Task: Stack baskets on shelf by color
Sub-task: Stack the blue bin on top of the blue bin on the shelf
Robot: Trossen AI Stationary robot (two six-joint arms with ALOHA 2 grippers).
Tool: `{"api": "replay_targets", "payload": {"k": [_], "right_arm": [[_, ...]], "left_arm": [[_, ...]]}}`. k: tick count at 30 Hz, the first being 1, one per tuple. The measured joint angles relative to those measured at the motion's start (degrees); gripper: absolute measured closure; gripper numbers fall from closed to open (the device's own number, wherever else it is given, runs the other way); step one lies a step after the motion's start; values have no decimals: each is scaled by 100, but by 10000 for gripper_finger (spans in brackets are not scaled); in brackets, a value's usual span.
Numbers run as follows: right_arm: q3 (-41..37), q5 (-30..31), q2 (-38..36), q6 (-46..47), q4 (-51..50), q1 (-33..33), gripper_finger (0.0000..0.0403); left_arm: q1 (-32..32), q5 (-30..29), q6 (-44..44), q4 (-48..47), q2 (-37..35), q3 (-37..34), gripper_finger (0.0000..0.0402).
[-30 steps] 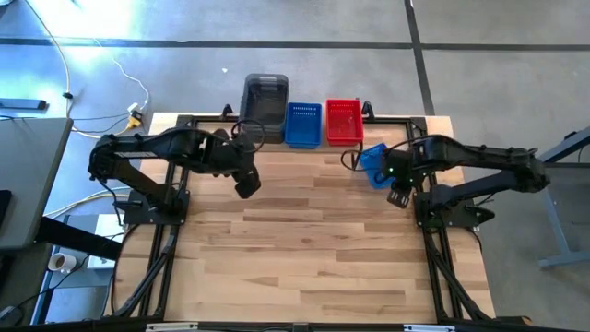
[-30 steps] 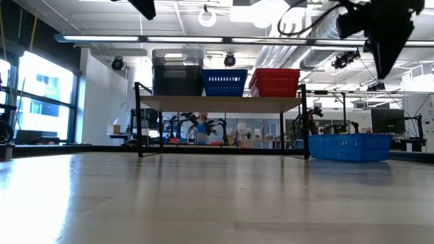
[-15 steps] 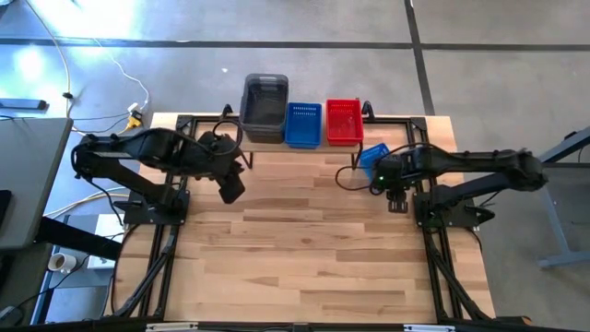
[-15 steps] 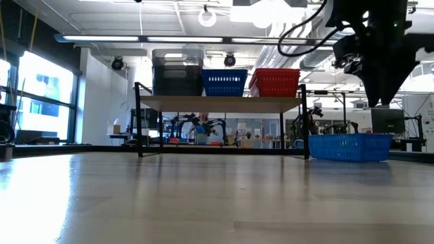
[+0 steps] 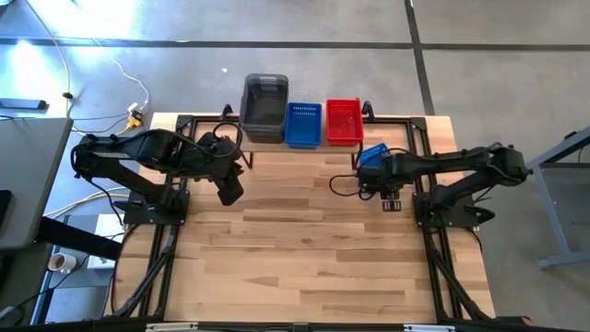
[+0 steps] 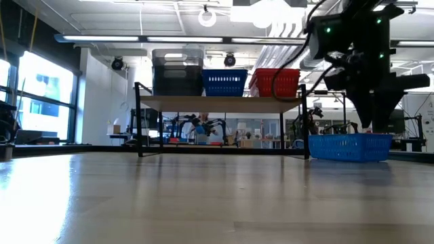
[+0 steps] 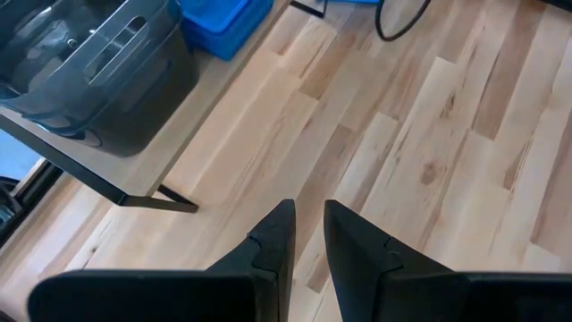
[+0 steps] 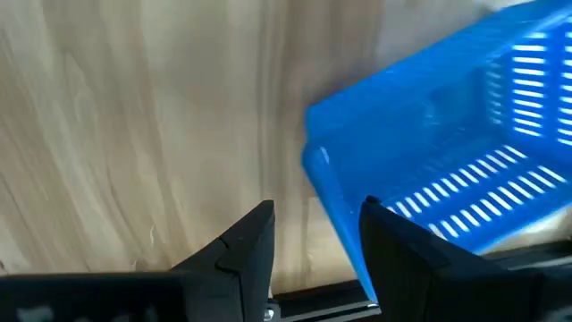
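Observation:
The shelf [image 5: 277, 141] at the table's far edge carries a smoky grey basket stack [image 5: 265, 104], blue baskets [image 5: 303, 124] and red baskets [image 5: 344, 122]; the low view shows them on its plank [image 6: 220, 103]. One loose blue basket [image 5: 371, 153] rests with its bottom on the table, right of the shelf [image 6: 349, 146]. My right gripper [image 6: 369, 127] points down, open, just above this basket's near corner [image 8: 323, 170]; whether it touches I cannot tell. My left gripper [image 7: 307, 234] hovers over bare table in front of the shelf's left end [image 5: 229, 190], fingers slightly apart, nothing between them.
The black frame rails and the right arm's base [image 5: 447, 207] stand at the table's right edge, close to the loose basket. The wooden tabletop [image 5: 304, 249] stretches wide toward the near edge. A cable [image 5: 346, 175] loops beside the right wrist.
My right gripper has come down from high over the table's right side to just above the loose blue basket, rolling its wrist on the way. My left gripper has drawn back a little toward the table's left edge. The basket has kept its place.

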Motion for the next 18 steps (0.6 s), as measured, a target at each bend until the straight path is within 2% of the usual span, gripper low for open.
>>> {"api": "replay_targets", "payload": {"k": [10,18], "right_arm": [[0,299,778,-255,165,-10,253],[-2,267,1362,-268,186,-165,264]], "left_arm": [[0,1,67,1,1,0,349],[0,1,105,-3,2,0,349]]}}
